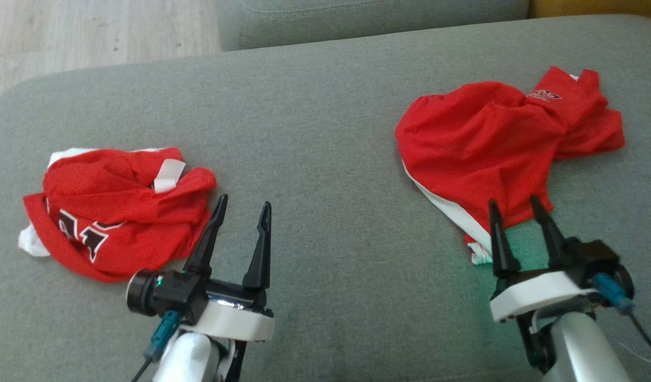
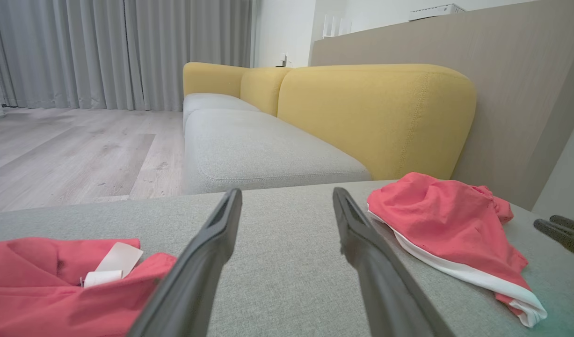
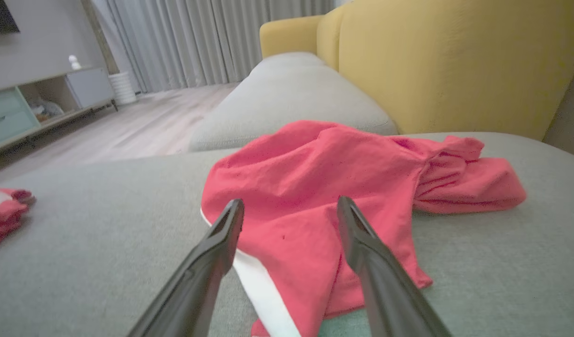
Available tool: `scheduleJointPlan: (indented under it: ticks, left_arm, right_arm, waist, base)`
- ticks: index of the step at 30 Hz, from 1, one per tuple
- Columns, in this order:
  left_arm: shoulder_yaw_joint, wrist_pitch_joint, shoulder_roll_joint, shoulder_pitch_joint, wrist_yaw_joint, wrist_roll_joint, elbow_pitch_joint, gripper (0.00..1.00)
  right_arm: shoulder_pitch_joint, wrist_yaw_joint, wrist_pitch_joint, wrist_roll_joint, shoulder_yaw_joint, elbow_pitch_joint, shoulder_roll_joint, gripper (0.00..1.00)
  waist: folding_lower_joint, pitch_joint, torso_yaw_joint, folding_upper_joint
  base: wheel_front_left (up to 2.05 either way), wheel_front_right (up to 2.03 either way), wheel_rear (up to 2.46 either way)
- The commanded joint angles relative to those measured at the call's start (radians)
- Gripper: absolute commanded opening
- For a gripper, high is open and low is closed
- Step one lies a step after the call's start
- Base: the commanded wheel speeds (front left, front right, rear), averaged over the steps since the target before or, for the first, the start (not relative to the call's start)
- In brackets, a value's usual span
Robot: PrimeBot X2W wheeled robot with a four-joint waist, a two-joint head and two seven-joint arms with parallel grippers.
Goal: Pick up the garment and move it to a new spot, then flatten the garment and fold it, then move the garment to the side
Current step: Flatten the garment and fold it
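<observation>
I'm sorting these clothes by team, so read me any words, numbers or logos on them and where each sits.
Left red garment: big black-and-white characters, folded and cut off, unreadable.
White tag on that same garment: no print visible.
Right red garment: small logo near its far end, too blurred to read.

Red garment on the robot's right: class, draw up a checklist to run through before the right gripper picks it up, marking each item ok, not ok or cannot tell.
1. Right gripper open: ok.
2. It is aimed at the red garment's near edge: ok.
3. It is touching the cloth: cannot tell.
4. Garment lying flat: not ok, crumpled.
5. Left gripper open, holding nothing: ok.
6. Bare cushion between it and the other garment: ok.
</observation>
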Motion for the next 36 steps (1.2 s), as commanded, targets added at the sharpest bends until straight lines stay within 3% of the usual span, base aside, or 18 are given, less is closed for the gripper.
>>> scheduleJointPlan:
  ticks: [1, 8, 18, 19, 20, 25, 35, 36]
  left_arm:
    - [0.021, -0.005, 0.0, -0.025, -0.002, -0.002, -0.036, 1.0]
    - [0.008, -0.005, 0.0, -0.037, 0.001, -0.011, -0.036, 1.0]
    - [0.001, -0.005, 0.0, -0.052, 0.001, -0.016, -0.036, 1.0]
    - [0.002, -0.005, 0.0, -0.053, 0.002, -0.016, -0.036, 1.0]
    - [0.003, -0.005, 0.0, -0.052, 0.002, -0.016, -0.035, 1.0]
    - [0.01, -0.005, 0.0, -0.044, 0.005, -0.016, -0.031, 1.0]
    - [0.013, -0.005, 0.0, -0.02, 0.013, -0.022, -0.035, 1.0]
    - [0.011, -0.005, 0.0, -0.018, 0.015, -0.023, -0.036, 1.0]
  right_arm:
    - [-0.033, -0.001, -0.001, -0.033, 0.036, -0.007, -0.004, 1.0]
    - [-0.065, -0.001, 0.112, -0.143, 0.055, 0.089, -0.004, 1.0]
    - [-0.1, -0.001, 0.211, -0.206, -0.039, 0.184, -0.004, 1.0]
    - [-0.102, -0.001, 0.215, -0.203, -0.04, 0.192, -0.004, 0.89]
    - [-0.103, -0.001, 0.217, -0.202, -0.041, 0.198, -0.004, 0.0]
    - [-0.103, -0.001, 0.21, -0.238, -0.092, 0.192, -0.004, 0.0]
    - [-0.063, -0.001, 0.284, -0.5, -0.367, 0.029, -0.004, 0.0]
    - [-0.06, -0.001, 0.294, -0.51, -0.377, 0.016, -0.004, 0.47]
  waist:
    - [0.0, 0.004, 0.008, 0.0]
    - [0.0, 0.025, 0.047, 0.0]
    - [0.0, 0.051, 0.081, 0.0]
    - [0.0, 0.052, 0.081, 0.0]
    - [0.0, 0.051, 0.08, 0.0]
    - [0.0, 0.035, 0.066, 0.0]
    - [0.0, -0.023, 0.024, 0.0]
    - [0.0, -0.025, 0.022, 0.0]
  base:
    - [0.0, 0.0, 0.0]
    - [0.0, 0.0, 0.0]
    - [0.0, 0.0, 0.0]
    - [0.0, 0.0, 0.0]
    - [0.0, 0.0, 0.0]
    - [0.0, 0.0, 0.0]
    - [0.0, 0.0, 0.0]
    - [0.0, 0.0, 0.0]
